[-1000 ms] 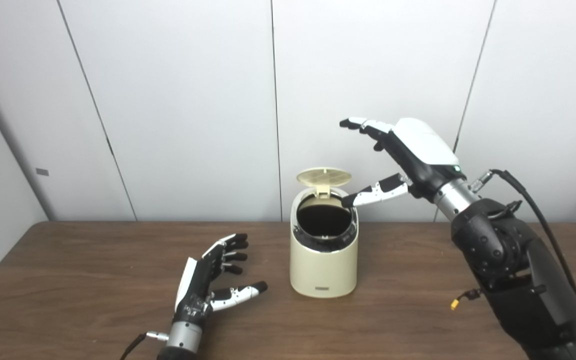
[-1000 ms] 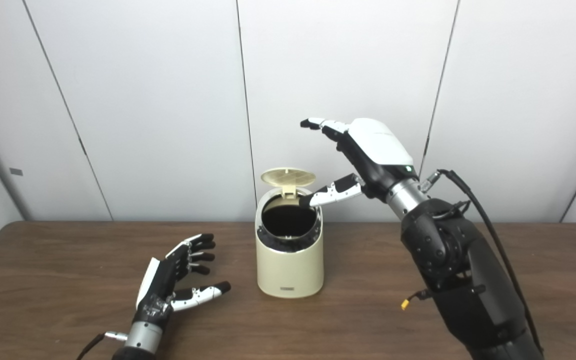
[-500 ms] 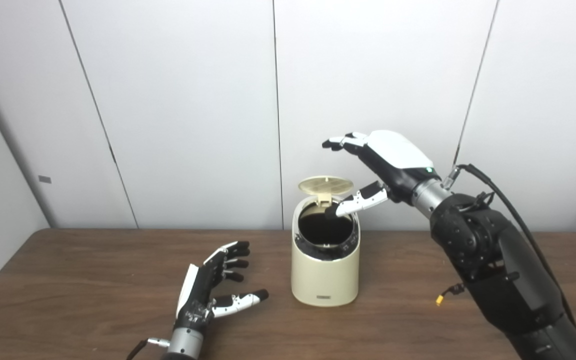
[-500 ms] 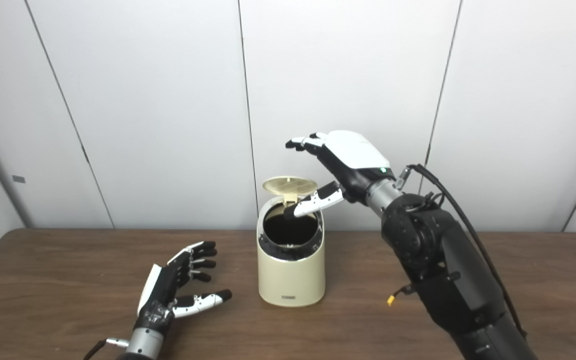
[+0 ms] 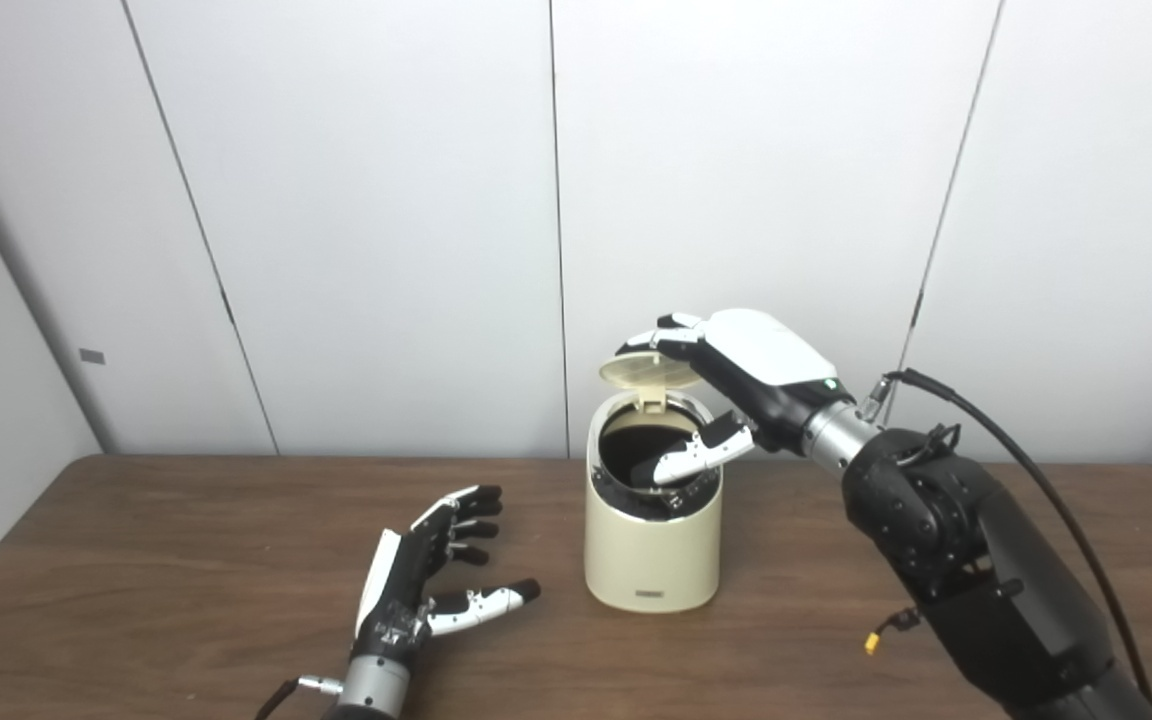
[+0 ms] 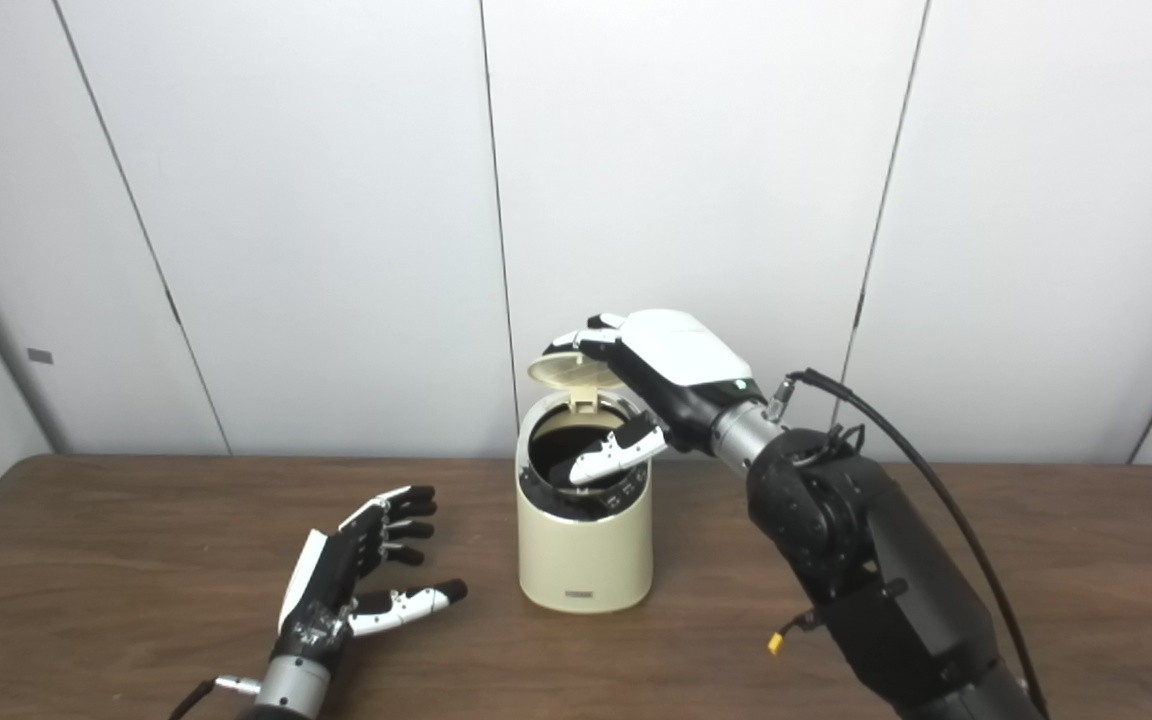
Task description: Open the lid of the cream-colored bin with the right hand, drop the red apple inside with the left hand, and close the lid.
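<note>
**Over the open bin, the right robot hand reaches the lid**

On the brown wooden tabletop [image 5: 186,560], in front of pale wall panels [image 5: 366,200], stands the cream-colored bin [image 5: 650,545], roughly in the middle and upright. Its mouth is dark and round, and I can't make out anything inside it from here. The red apple is nowhere I can see, neither on the wood nor in either hand.

The right arm [image 5: 976,560], black and bulky with a cable looping off its back, comes in from the lower right and slants up toward the bin. The right robot hand [image 5: 736,375] sits above the bin's opening, white-backed, fingers spread and grasping nothing. Its fingertips [image 5: 651,335] lie at the top edge of the lid [image 5: 641,368]; whether they actually touch it I can't quite tell. The thumb [image 5: 691,458] points down across the dark mouth.

The lid is raised on its hinge at the back of the bin, tilted partway between upright and flat, its ribbed underside facing forward.

The left robot hand [image 5: 426,575] rests low over the tabletop, just to the left of the bin and apart from it, palm turned inward, fingers loosely spread, holding nothing.
</note>
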Robot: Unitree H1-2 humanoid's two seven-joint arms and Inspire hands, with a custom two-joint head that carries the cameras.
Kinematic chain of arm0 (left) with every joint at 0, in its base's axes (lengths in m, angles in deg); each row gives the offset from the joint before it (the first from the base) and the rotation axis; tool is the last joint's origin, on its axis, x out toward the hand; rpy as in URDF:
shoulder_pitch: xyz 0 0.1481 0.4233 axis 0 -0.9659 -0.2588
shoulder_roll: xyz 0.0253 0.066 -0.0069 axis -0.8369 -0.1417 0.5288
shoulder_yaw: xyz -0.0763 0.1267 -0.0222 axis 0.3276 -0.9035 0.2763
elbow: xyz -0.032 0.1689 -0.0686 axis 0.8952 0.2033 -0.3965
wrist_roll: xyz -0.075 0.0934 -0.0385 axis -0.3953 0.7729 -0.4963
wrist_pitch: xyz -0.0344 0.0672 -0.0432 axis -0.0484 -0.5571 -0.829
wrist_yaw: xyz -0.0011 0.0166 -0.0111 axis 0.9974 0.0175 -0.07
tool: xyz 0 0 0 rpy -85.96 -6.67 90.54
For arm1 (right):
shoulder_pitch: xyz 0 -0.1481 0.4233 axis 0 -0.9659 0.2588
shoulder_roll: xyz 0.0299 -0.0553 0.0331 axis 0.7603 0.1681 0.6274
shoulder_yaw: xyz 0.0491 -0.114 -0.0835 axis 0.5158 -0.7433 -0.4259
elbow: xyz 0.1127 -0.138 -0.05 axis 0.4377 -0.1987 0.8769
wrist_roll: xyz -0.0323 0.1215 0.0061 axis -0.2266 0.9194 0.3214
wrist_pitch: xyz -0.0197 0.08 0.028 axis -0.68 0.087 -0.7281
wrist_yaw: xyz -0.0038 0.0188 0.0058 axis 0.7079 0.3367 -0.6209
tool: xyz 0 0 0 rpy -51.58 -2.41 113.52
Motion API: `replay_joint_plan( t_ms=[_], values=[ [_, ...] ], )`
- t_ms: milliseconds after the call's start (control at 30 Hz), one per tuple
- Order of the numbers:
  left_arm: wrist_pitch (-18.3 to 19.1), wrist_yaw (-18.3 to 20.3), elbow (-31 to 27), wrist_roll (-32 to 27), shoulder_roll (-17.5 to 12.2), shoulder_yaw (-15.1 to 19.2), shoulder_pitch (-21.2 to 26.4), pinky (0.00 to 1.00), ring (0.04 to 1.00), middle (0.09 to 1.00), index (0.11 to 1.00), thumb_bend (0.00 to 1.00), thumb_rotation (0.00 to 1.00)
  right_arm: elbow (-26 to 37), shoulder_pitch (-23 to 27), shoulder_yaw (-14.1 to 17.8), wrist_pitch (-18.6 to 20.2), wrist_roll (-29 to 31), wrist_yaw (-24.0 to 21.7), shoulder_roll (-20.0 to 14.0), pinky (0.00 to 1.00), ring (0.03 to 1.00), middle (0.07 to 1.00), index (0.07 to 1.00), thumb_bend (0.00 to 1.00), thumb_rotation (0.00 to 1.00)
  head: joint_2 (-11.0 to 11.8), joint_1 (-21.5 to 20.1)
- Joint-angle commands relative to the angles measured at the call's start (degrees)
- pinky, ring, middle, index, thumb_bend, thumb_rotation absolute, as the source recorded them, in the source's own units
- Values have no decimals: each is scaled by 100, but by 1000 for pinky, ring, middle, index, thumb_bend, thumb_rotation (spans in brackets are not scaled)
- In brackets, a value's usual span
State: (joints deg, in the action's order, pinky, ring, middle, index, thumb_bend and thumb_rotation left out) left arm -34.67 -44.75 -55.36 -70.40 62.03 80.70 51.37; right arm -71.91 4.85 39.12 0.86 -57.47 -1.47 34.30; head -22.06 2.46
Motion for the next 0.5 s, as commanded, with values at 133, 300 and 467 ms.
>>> replay_joint_plan(
  t_ms=[133, 300, 467],
  values=[
    [-95, -138, -59, 75, 61, -11, -61, 631, 711, 760, 790, 797, 43, 238, 82, 125, -392, 46, 291, -69, 822, 891, 748, 728, 668, 405, 2, -11],
    [-99, -145, -55, 68, 60, -22, -68, 619, 712, 762, 789, 796, 45, 364, -35, 134, -371, -11, 254, -118, 833, 872, 713, 710, 661, 371, 2, 12],
    [-2, -95, -124, 73, 32, -41, -95, 629, 723, 776, 791, 788, 55, 511, -217, 124, -293, -170, 210, -206, 818, 860, 693, 695, 656, 370, -60, 20]
  ],
)
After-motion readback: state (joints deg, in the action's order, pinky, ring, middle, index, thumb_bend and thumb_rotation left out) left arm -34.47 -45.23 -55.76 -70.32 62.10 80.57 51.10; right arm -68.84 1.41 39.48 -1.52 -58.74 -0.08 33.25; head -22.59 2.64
